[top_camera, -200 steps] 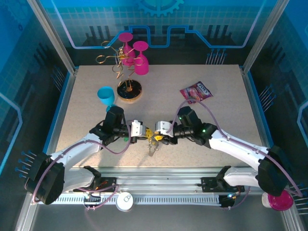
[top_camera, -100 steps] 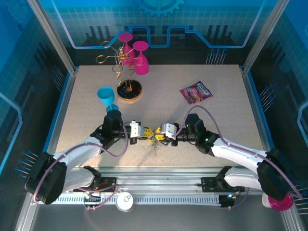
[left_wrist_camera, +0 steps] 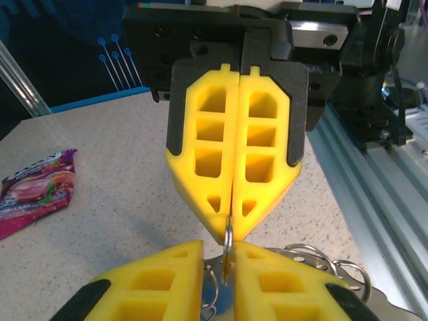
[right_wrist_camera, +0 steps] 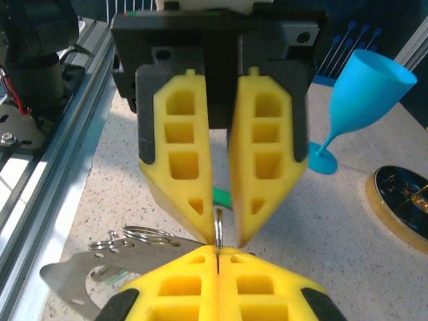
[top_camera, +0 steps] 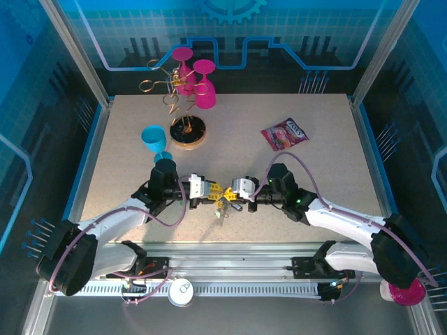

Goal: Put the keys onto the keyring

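Observation:
My two grippers meet tip to tip low over the table's near middle. The left gripper (top_camera: 215, 191) (left_wrist_camera: 219, 257) (right_wrist_camera: 222, 234) has its fingers a narrow gap apart, with a thin metal ring in that gap. The right gripper (top_camera: 231, 195) (right_wrist_camera: 219, 251) (left_wrist_camera: 231, 234) is shut on a thin metal ring (right_wrist_camera: 217, 227) (left_wrist_camera: 228, 239) seen edge-on. I cannot tell if this is the large keyring. Keys dangle below, with small silver rings (right_wrist_camera: 144, 235) and a flat metal tag (right_wrist_camera: 73, 271).
A blue cup (top_camera: 154, 138) (right_wrist_camera: 364, 93) and a gold wire stand on a black base (top_camera: 187, 130) are at the back left, pink goblets (top_camera: 199, 82) behind them. A sweet packet (top_camera: 285, 132) (left_wrist_camera: 33, 190) lies at the back right. The aluminium rail (left_wrist_camera: 374, 174) runs close by.
The right arm's elbow has hardly moved. Both grippers stayed tip to tip, drifting slightly, and the hanging keys shifted a little.

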Tool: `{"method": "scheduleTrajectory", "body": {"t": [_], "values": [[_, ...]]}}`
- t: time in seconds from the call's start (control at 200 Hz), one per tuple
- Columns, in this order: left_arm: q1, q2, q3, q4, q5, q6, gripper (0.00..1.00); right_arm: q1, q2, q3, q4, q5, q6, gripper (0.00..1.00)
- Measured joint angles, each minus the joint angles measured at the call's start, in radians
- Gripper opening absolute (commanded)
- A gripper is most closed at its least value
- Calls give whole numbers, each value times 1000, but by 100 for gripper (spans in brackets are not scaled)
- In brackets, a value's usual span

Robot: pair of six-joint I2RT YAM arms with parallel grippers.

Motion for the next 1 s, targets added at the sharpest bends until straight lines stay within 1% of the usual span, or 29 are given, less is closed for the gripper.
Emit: {"method": "scheduleTrajectory", "body": {"t": [0.23, 0.395, 0.495, 0.605, 0.63, 0.715, 0.791, 0.846, 1.001], "values": [[0, -29, 35, -140, -57, 64, 18, 27, 23, 206, -352, 69, -142, 0], [-1, -34, 47, -174, -66, 82, 17, 67, 76, 320, -510, 121, -200, 0], [-2, -34, 47, -195, -66, 84, 12, 87, 106, 364, -573, 159, -223, 0], [-2, -35, 47, -215, -66, 95, 3, 101, 132, 402, -623, 188, -240, 0], [-2, -35, 47, -217, -66, 95, 0, 101, 134, 408, -630, 192, -240, 0], [-2, -35, 48, -217, -66, 103, 0, 102, 134, 411, -634, 194, -237, 0], [-2, -38, 48, -216, -66, 103, 0, 91, 126, 396, -610, 175, -209, 16], [-2, -42, 48, -208, -66, 103, 0, 65, 94, 341, -544, 134, -177, 23], [-3, -46, 24, -145, -63, 89, 0, -24, -29, 142, -328, 47, -71, 25]]}}
